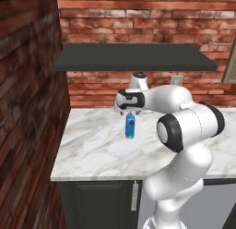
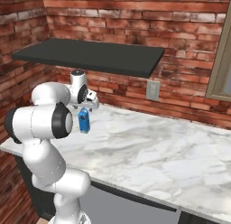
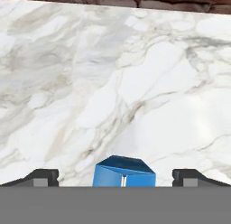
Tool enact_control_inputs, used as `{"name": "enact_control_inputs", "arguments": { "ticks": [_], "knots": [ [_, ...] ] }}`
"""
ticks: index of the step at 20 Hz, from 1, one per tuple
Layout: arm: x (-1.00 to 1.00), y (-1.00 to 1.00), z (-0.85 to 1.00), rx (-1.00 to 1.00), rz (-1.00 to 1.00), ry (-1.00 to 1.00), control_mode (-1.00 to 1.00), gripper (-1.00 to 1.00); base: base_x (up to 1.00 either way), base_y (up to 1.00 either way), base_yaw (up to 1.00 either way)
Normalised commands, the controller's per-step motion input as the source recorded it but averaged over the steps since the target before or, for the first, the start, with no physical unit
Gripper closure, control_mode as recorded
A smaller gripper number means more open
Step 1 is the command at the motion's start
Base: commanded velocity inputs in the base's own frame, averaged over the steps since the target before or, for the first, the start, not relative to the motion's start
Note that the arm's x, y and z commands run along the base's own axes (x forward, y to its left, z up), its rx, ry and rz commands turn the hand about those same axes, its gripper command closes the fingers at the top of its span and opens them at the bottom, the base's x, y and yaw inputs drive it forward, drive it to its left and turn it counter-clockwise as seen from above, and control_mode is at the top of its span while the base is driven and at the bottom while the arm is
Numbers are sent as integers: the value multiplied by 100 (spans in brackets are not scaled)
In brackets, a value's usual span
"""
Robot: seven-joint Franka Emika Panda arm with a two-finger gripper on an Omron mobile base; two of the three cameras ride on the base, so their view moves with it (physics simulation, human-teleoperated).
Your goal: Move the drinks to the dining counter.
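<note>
My own hand is behind and above the blue carton, leaving its top in plain view. Looking down my fingers, the grey band cuts off its lower part.

We saw a white-grey veined marble worktop beneath a dark flat wall shelf, a red brick wall carrying a pale outlet plate, and dark cabinets below

worktop: bare around carton | overhead: dark shelf (low) | behind: brick wall
</note>
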Motion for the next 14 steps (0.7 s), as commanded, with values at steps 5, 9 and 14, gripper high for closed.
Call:
{"name": "enact_control_inputs", "arguments": {
  "ticks": [5, 9, 14],
  "knots": [
    [-6, -1, -3, 0, -5, 0, -100, -100, 0, 0, 0],
    [-1, -2, -9, 0, -3, 0, -100, -100, 0, 0, 0],
    [-14, 0, -26, 0, -4, 0, -100, -100, 0, 0, 0]
  ]
}}
